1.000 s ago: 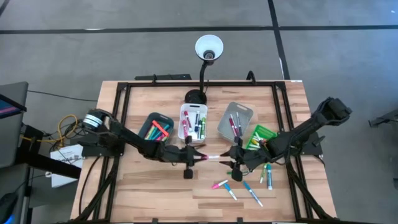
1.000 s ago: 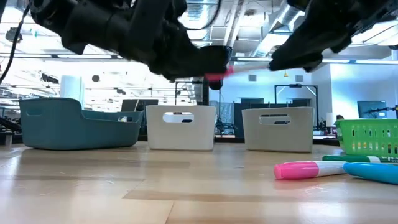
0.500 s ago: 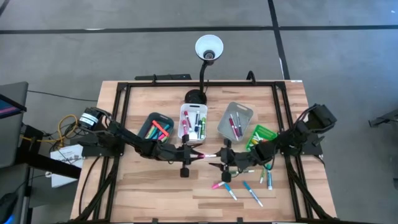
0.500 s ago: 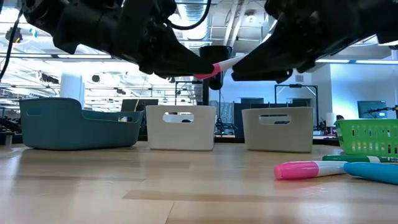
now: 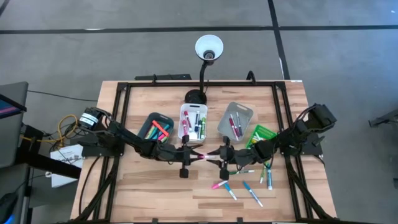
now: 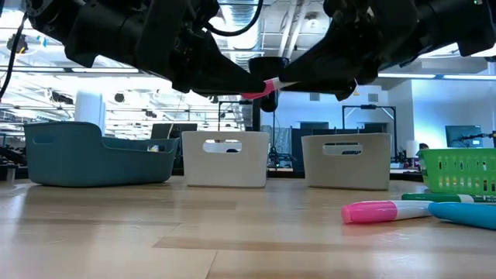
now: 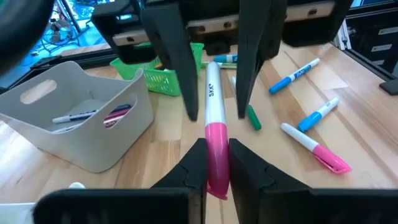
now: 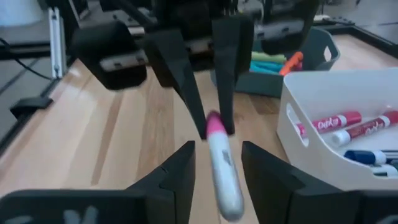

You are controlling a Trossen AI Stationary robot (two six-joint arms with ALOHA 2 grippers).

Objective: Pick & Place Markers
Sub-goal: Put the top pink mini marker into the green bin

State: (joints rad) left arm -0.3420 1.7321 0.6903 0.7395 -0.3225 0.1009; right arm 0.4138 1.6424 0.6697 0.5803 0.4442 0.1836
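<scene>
Since the earlier frame, the right gripper [image 5: 219,157] had slid leftward, its spread fingers flanking the white end of the pink-capped marker [image 5: 207,156] at frame centre, pinched by the left gripper [image 5: 196,155].

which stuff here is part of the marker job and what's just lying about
Job:
pink marker, shut in left gripper; right gripper open around it
loose markers on table
bins: teal bin, white bin, grey bin, green basket

Lying about:
desk lamp

blue marker [image 6: 465,213] — cut by edge | bin markers [image 5: 193,123] — colours unclear
</scene>
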